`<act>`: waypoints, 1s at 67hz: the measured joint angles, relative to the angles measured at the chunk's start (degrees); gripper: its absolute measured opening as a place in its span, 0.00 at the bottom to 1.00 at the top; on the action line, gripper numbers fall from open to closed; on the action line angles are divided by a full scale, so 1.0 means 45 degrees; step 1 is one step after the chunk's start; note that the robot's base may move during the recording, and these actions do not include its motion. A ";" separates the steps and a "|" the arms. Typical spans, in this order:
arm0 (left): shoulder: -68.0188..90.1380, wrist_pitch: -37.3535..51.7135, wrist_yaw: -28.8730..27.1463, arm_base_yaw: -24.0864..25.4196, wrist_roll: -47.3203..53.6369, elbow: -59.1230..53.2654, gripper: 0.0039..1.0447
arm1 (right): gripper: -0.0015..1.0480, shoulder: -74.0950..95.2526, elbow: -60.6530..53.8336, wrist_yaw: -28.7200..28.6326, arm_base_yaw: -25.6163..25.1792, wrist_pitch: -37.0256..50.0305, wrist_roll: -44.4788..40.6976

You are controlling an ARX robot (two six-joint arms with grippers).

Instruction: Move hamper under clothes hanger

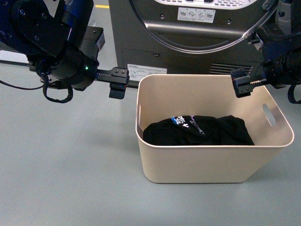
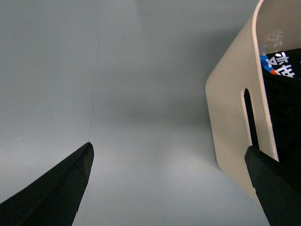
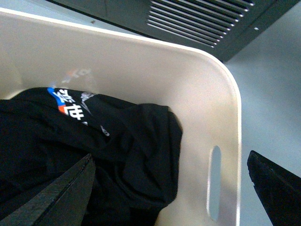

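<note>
The beige hamper (image 1: 197, 162) stands on the grey floor right of centre, with black clothes (image 1: 197, 131) inside. My left gripper (image 1: 115, 87) is open just outside its left wall. In the left wrist view (image 2: 168, 147) that wall and its handle slot (image 2: 248, 117) lie by one fingertip (image 2: 268, 183). My right gripper (image 1: 249, 70) is open over the hamper's right rim. In the right wrist view (image 3: 169, 155) it straddles the right wall (image 3: 202, 94) with its handle slot (image 3: 215, 181), one finger over the clothes (image 3: 94, 146). The clothes hanger is out of view.
The dark grey dryer (image 1: 188, 33) stands right behind the hamper; its vent grille (image 3: 197, 19) shows in the right wrist view. Bare grey floor (image 1: 66, 160) lies to the left and in front of the hamper.
</note>
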 joint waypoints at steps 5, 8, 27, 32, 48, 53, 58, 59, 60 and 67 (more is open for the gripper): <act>0.0141 0.0073 0.0034 -0.0141 -0.0170 0.0053 0.94 | 0.92 0.0233 0.0087 0.0102 -0.0238 0.0010 -0.0068; 0.0228 0.0175 0.0024 -0.0204 -0.0233 0.0063 0.94 | 0.92 0.0364 0.0151 0.0112 -0.0374 0.0000 -0.0102; 0.1001 0.0491 -0.0126 -0.0359 -0.0947 0.0505 0.94 | 0.92 0.1637 0.0787 -0.0083 -0.1239 -0.0219 -0.0204; 0.1234 0.0491 -0.0199 -0.0389 -0.1059 0.0738 0.94 | 0.92 0.1938 0.1078 -0.0194 -0.1418 -0.0355 -0.0204; 0.2186 0.0476 -0.0325 -0.0680 -0.1253 0.1778 0.94 | 0.92 0.2705 0.1889 -0.0588 -0.1797 -0.0690 -0.0243; 0.2448 0.0471 -0.0321 -0.0772 -0.1311 0.2040 0.94 | 0.92 0.2895 0.2045 -0.0627 -0.1851 -0.0695 -0.0238; 0.2720 0.0413 -0.0316 -0.0894 -0.1384 0.2297 0.94 | 0.92 0.3099 0.2176 -0.0636 -0.1909 -0.0695 -0.0238; 0.2759 0.0413 -0.0311 -0.0908 -0.1389 0.2336 0.94 | 0.92 0.3128 0.2200 -0.0636 -0.1919 -0.0695 -0.0238; 0.2788 0.0413 -0.0311 -0.0928 -0.1394 0.2365 0.94 | 0.92 0.3152 0.2220 -0.0636 -0.1923 -0.0695 -0.0238; 0.3079 0.0413 -0.0243 -0.1107 -0.1598 0.2642 0.94 | 0.92 0.3317 0.2346 -0.0695 -0.1972 -0.0704 -0.0233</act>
